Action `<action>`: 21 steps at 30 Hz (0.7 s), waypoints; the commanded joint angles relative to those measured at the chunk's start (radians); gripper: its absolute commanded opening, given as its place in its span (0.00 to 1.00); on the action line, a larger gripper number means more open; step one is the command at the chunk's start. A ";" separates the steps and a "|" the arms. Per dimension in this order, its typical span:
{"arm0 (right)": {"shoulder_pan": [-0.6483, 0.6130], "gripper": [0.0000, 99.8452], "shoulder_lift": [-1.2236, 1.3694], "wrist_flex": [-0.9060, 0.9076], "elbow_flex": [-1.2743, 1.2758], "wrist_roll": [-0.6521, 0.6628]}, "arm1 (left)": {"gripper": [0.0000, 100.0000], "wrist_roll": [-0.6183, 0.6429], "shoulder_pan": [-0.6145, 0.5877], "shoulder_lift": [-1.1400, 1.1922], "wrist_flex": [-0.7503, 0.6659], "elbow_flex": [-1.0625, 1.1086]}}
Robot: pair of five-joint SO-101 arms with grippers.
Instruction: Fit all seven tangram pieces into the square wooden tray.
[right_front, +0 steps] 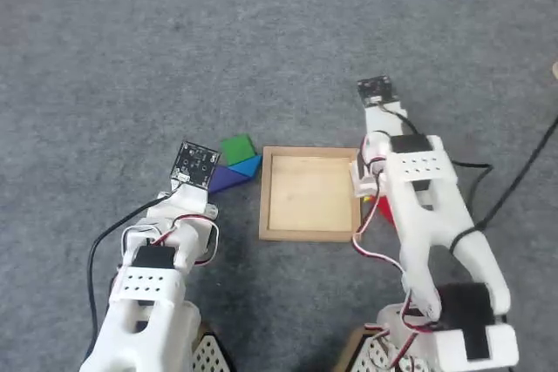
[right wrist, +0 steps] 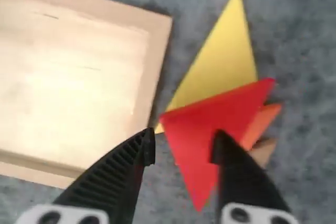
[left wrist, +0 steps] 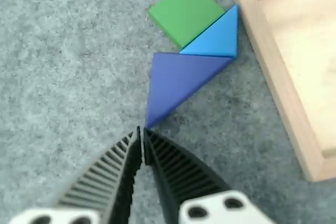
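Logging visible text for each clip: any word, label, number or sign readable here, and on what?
No readable text.
The wooden tray, green square, red triangle and grey mat bear no print.
Circuit board on the left wrist: any marking too small to read.

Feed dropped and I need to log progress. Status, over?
Left hand shut at tip of dark blue triangle. Right hand open over red triangle. Tray holds no pieces. Nothing blocking it.
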 commanded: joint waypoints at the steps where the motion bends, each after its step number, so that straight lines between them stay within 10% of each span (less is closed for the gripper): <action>1: -0.012 0.29 0.001 -0.024 -0.052 -0.055 | 0.01 0.002 0.000 0.002 -0.015 -0.042; 21: 0.028 0.32 0.004 -0.090 0.044 -0.060 | 0.01 0.002 0.000 0.002 -0.015 -0.042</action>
